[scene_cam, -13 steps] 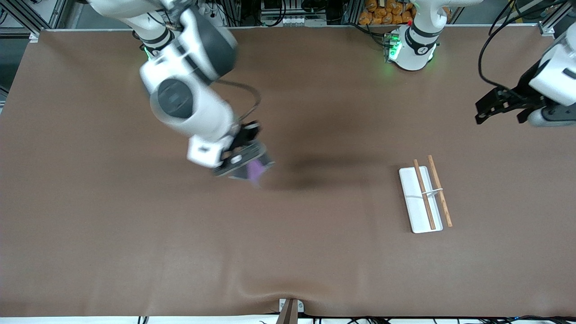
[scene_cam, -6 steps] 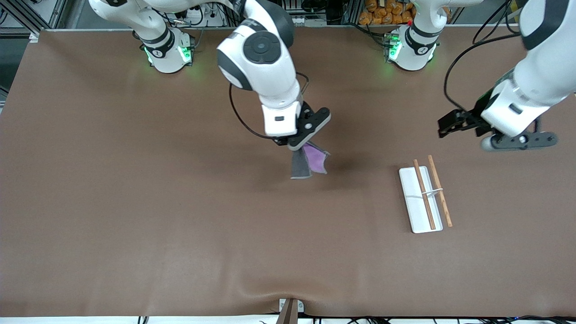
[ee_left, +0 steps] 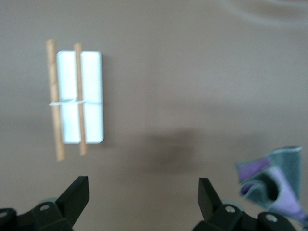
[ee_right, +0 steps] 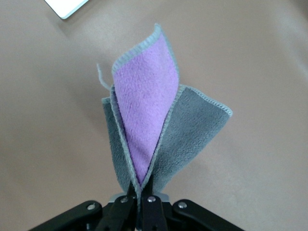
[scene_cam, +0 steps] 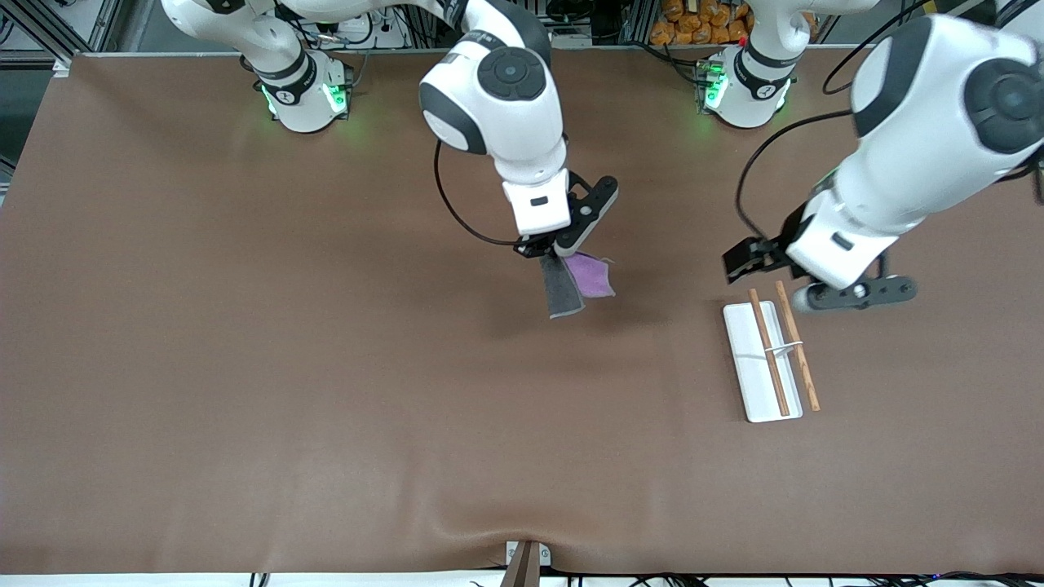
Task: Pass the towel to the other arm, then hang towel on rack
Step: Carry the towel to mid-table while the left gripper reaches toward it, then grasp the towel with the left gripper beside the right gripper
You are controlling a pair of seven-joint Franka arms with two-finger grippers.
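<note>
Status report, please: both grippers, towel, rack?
Right gripper shut on towel, aloft mid-table. Left gripper open, empty, above rack. Nothing between them.

towel [ee_right: 154, 134]: fuzzy fleece cloth, stitched edge | rack [scene_cam: 771, 359]: smooth white plastic base, matt wooden rods | table [scene_cam: 245, 367]: matt brown cover

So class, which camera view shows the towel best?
The right wrist view: the towel fills it, purple and grey faces clear, pinched in the right gripper. The front view shows it small; the left wrist view only a blurred corner.
</note>
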